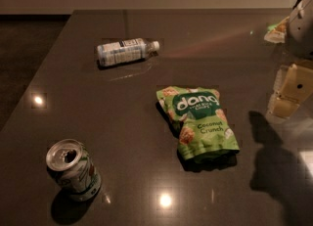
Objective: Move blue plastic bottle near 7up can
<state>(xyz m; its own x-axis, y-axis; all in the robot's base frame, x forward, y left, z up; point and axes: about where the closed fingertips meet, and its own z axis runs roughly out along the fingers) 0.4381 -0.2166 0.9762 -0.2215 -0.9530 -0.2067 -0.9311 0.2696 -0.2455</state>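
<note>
Approach stage: the blue plastic bottle [124, 52] lies untouched on the counter [122, 122], well apart from the 7up can [73, 169].

The dark counter carries a green snack bag [199, 122] near its middle. The bottle lies on its side at the far left, cap pointing right, and the can stands at the near left. The gripper [290, 92] hangs at the right edge, well apart from the bottle and holding neither task thing; its jaws are open. Next, it likely needs to cross above the bag, close on the bottle's body and set it down beside the can without knocking it.
</note>
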